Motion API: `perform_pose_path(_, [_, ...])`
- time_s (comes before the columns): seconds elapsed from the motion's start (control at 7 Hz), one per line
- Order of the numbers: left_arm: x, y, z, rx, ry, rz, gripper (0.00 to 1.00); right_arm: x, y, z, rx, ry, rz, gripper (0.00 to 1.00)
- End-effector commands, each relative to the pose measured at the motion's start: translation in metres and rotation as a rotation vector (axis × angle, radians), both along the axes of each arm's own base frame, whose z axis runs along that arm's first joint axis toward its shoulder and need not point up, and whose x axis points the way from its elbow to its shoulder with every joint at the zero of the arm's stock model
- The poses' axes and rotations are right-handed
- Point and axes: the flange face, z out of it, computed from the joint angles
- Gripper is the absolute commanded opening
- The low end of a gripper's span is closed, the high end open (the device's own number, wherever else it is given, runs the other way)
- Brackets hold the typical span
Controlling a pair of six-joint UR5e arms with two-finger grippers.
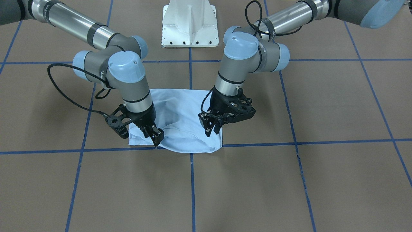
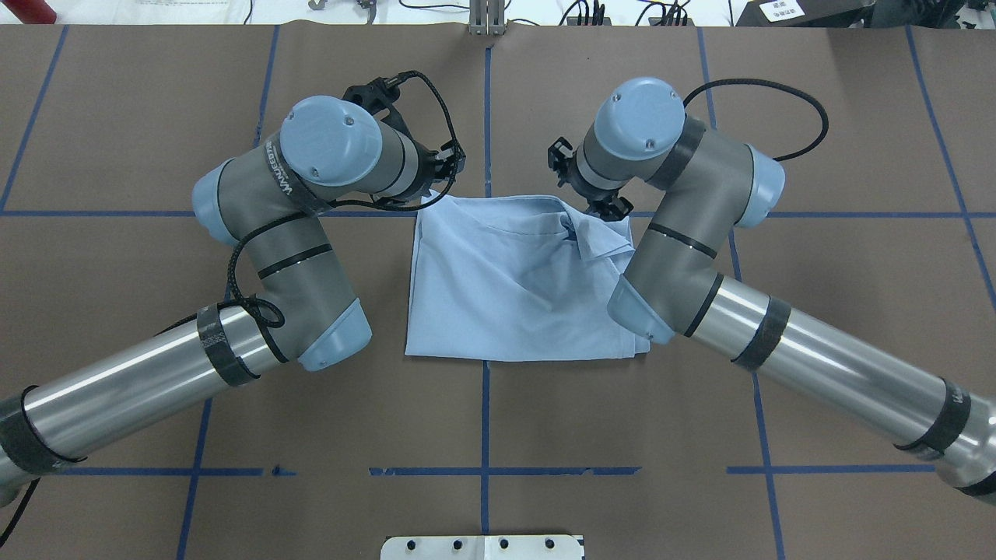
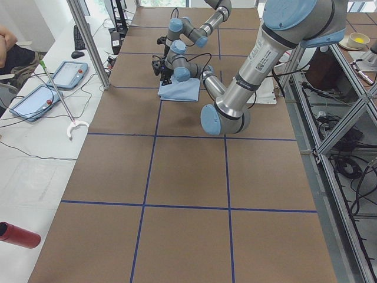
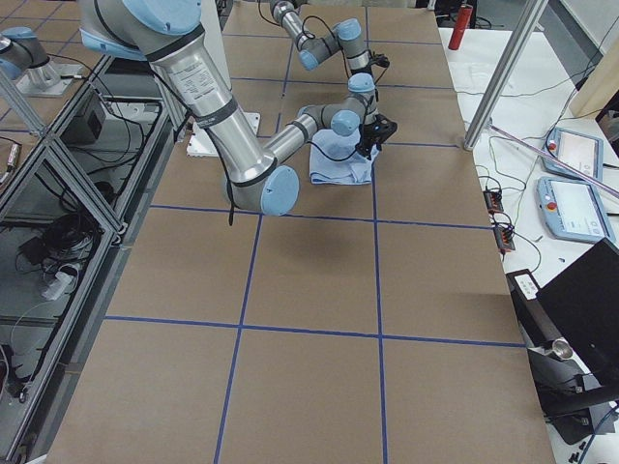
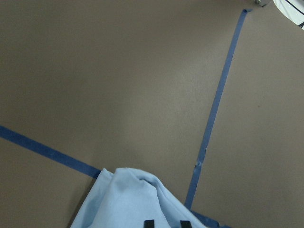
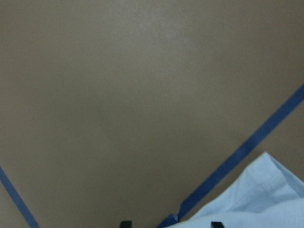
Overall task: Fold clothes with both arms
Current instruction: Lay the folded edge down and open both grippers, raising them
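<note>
The light blue T-shirt (image 1: 183, 116) lies folded into a rough rectangle at the table's middle, print and neck tag hidden; it also shows in the overhead view (image 2: 513, 295). My left gripper (image 1: 212, 131) stands over its far corner on my left side. In the left wrist view (image 5: 166, 223) its fingertips are close together with nothing between them. My right gripper (image 1: 156, 138) is at the other far corner, where a flap is turned over (image 2: 595, 237). In the right wrist view (image 6: 170, 223) its fingertips are wide apart with cloth (image 6: 256, 199) beside one.
The white pedestal base (image 1: 189, 24) stands at the robot's side of the table. Blue tape lines (image 1: 257, 143) grid the brown table top. Off the table are teach pendants (image 3: 35, 97), a metal post (image 3: 88, 44) and a red cylinder (image 3: 17, 234).
</note>
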Motion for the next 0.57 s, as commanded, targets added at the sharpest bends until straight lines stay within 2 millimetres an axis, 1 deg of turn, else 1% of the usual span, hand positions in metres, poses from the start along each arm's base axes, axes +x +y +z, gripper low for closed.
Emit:
perform_pose_path(0.0, [-0.025, -0.038, 0.007, 0.066, -0.018, -0.03, 1.0, 0.029, -0.037, 0.008, -0.01, 0.0, -0.019, 1.0])
perform_pose_path(0.14, [-0.03, -0.041, 0.01, 0.077, -0.036, -0.017, 1.0, 0.028, -0.038, -0.011, 0.031, -0.006, -0.044, 1.0])
perform_pose_path(0.29, [-0.034, -0.038, 0.01, 0.1, -0.042, 0.048, 1.0, 0.022, -0.03, -0.019, 0.031, -0.015, -0.074, 1.0])
perform_pose_path(0.43, [-0.05, -0.022, 0.02, 0.101, -0.022, 0.099, 1.0, 0.023, -0.023, -0.02, 0.062, 0.0, -0.113, 1.0])
